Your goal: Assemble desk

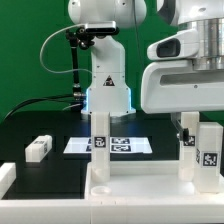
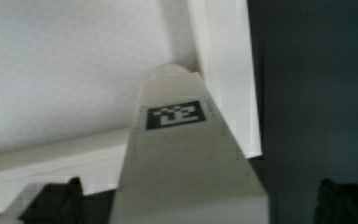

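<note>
The desk panel [image 1: 140, 180] was seen lying flat at the front of the black table [image 1: 40, 125], with legs standing upright on it, one leg [image 1: 100, 145] near the middle and another leg [image 1: 208, 155] at the exterior view's right. The gripper [image 2: 185, 200] was held spread wide, its fingers [image 2: 51, 200] on either side of a tagged leg [image 2: 185, 150] without pinching it. That leg's long axis ran vertical, and a loose leg [image 1: 38, 148] lay apart on the table at the exterior view's left.
</note>
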Robot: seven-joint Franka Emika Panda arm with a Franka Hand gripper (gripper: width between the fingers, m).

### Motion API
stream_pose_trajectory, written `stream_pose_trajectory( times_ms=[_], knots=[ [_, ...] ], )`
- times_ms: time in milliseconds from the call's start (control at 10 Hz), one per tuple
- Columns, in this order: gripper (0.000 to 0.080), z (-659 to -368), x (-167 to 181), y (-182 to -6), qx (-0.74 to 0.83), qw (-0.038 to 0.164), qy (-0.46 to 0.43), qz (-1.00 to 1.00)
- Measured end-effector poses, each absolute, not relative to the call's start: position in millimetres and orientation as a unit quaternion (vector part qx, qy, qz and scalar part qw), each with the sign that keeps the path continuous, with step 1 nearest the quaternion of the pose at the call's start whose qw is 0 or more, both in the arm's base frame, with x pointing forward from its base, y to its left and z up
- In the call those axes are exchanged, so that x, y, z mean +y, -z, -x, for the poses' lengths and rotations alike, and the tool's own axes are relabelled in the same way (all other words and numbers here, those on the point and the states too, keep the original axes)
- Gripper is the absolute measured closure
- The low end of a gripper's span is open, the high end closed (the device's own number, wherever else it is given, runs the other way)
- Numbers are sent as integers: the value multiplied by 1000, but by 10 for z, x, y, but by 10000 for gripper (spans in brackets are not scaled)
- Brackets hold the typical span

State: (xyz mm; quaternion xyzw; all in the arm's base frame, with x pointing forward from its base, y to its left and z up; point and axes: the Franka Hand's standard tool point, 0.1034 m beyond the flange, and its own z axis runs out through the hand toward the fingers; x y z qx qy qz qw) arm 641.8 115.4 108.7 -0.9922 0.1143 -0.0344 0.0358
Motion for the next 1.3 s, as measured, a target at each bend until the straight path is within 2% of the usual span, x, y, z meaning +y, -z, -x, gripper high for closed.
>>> stream_pose_trajectory(
  times_ms=[200, 300, 400, 500, 800, 900, 1100, 1300],
  knots=[
    [150, -6416, 1158, -1087, 132, 36, 34, 990],
    [260, -6416, 1157, -1086, 136, 37, 33, 989],
    [260, -6416, 1162, -1086, 174, 39, 32, 984],
    [468, -6415, 1160, -1085, 210, 40, 30, 976],
    [506, -6406, 1121, -1074, 299, 41, 25, 953],
    [506, -6395, 1114, -1072, 390, 43, 17, 920],
    [506, -6400, 1086, -1094, 561, 68, -16, 825],
    [507, -6421, 1038, -1093, 669, 84, -31, 738]
  ],
)
